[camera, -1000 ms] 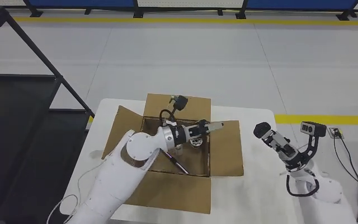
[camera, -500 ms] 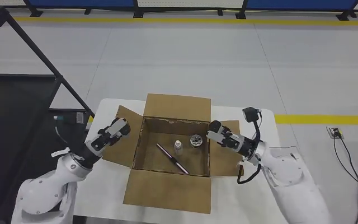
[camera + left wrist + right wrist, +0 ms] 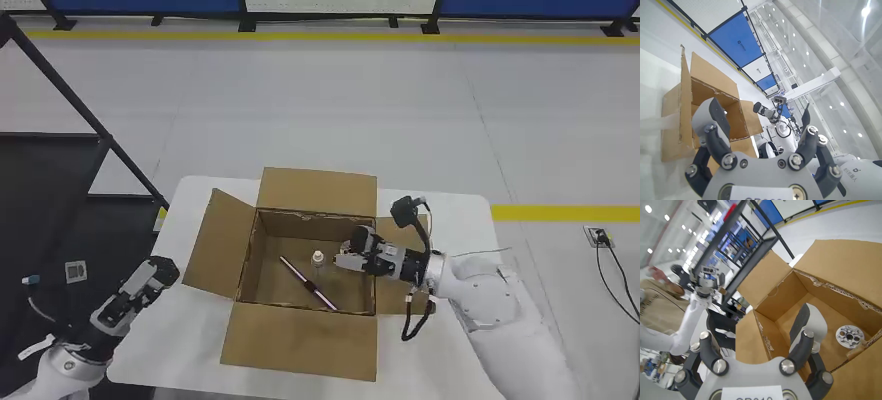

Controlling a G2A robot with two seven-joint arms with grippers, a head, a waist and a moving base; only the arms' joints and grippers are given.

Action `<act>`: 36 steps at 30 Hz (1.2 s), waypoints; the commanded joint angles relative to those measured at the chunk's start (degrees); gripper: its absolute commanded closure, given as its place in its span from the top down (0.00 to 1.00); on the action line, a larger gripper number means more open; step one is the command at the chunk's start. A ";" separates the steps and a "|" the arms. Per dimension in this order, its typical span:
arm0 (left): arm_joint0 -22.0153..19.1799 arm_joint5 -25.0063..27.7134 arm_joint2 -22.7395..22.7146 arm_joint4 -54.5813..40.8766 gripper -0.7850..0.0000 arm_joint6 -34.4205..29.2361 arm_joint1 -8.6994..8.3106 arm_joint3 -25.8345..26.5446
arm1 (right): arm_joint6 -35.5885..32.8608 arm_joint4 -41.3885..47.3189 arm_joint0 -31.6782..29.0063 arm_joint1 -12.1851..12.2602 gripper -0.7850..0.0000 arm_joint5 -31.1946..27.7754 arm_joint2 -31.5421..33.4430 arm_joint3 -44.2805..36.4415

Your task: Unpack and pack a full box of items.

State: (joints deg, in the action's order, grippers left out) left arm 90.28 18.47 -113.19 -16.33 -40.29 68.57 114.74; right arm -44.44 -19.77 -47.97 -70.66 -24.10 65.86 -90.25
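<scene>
An open cardboard box [image 3: 309, 340] stands mid-table with its flaps spread. On its floor lie a thin dark rod [image 3: 308, 283] and a small white bottle [image 3: 318, 258]. In the right wrist view a round metal disc [image 3: 849, 335] rests in a corner of the box [image 3: 838, 262]. My right gripper [image 3: 352, 256] is open inside the box at its right wall, just above the disc, holding nothing; its own view shows the right gripper [image 3: 757, 321] beside the disc. My left gripper [image 3: 152, 276] is open and empty off the box's left side. In its own view the left gripper [image 3: 761, 115] faces the box [image 3: 715, 85].
The white table [image 3: 450, 330] has bare room right of the box and along its left edge. A black metal rack [image 3: 60, 200] stands close to the table's left side. Bare floor lies beyond the table's far edge.
The left arm has pulled out of the box and back to the table's lower left. The right arm has come in from the right, and its gripper has entered the box.
</scene>
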 commanded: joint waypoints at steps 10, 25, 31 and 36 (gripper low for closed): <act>0.17 -0.74 -0.55 -4.75 1.00 -1.58 -0.26 -1.63 | -0.27 -37.31 12.83 -5.69 1.00 22.82 -24.83 8.54; 0.17 -0.74 -0.55 -4.75 1.00 -1.58 -0.26 -1.63 | -1.04 -35.68 21.89 -13.34 0.00 26.29 -33.29 28.24; 0.17 -0.74 -0.55 -4.75 1.00 -1.58 -0.26 -1.63 | -0.17 -33.83 22.41 -14.35 0.00 24.62 -32.19 29.66; 0.17 -0.74 -0.55 -4.75 1.00 -1.58 -0.26 -1.63 | -0.44 -34.91 20.93 -13.58 0.00 24.55 -29.50 25.31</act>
State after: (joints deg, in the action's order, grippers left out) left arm 90.46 17.72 -113.74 -21.08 -41.88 68.30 113.11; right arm -44.64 -54.38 -26.67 -84.46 0.49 35.83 -63.89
